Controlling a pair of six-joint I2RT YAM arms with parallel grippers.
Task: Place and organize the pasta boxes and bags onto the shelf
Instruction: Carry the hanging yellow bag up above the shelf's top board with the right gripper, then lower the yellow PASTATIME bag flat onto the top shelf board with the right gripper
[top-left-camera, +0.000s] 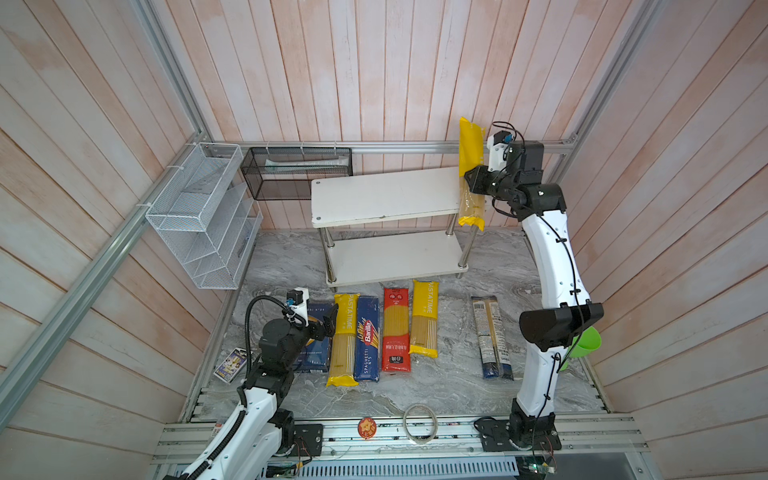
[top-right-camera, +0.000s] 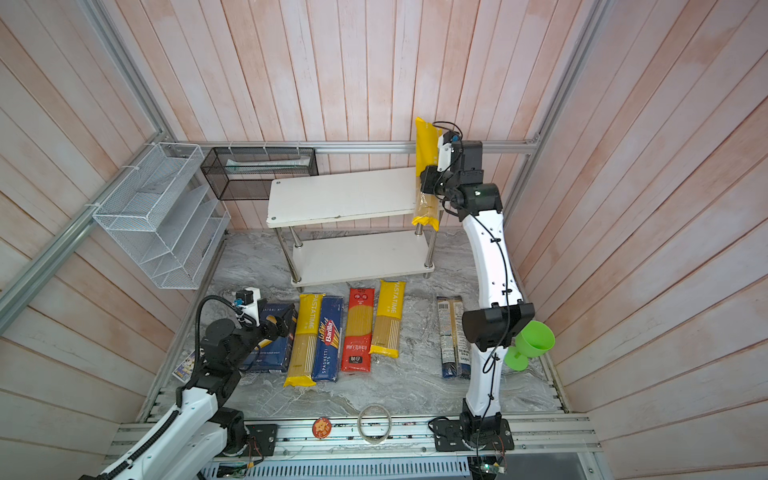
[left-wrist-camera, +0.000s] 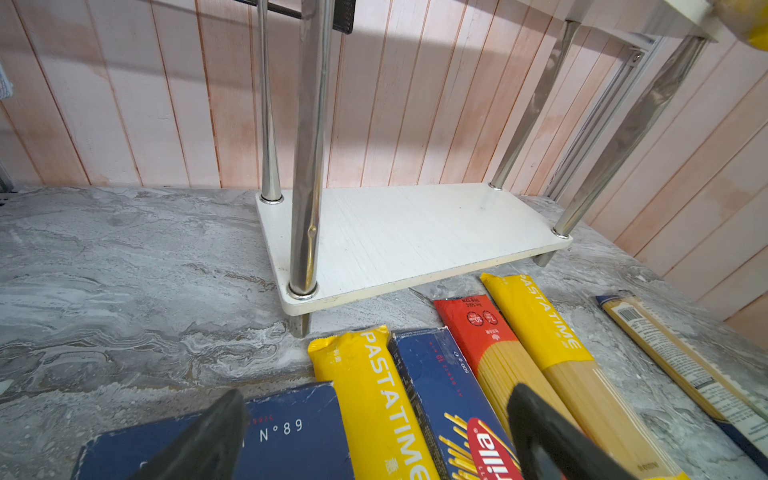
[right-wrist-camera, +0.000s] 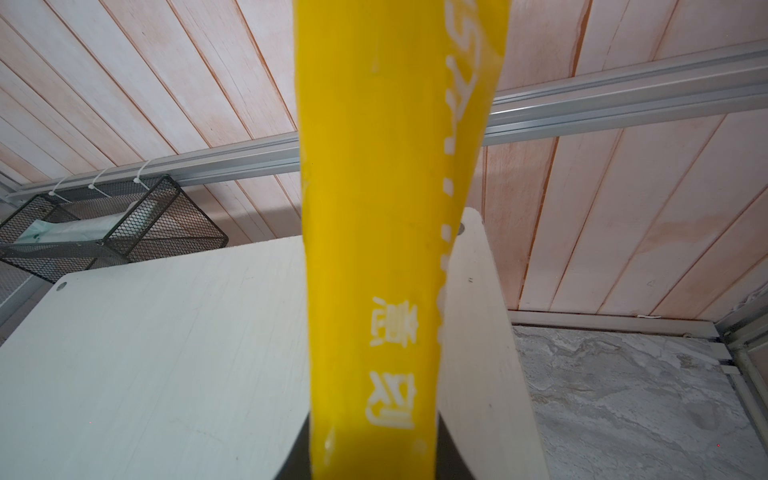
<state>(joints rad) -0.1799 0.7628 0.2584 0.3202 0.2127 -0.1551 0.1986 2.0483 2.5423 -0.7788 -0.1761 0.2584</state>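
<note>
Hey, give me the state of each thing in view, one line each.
right hand, shut on the held yellow bag
held yellow bag, lifted over the shelf's right end
left hand, open, holding nothing
shelf, standing, lower board bare
spaghetti box, lying flat on the table
red bag, lying flat

I see pink plank walls (top-left-camera: 374, 62) behind my right fingers (top-left-camera: 473, 179) | grey marbled bench (top-left-camera: 449, 374) under my left fingers (top-left-camera: 330, 319) | white wire rack (top-left-camera: 199, 216), black mesh basket (top-left-camera: 295, 172) hanging beyond left fingers | even light
</note>
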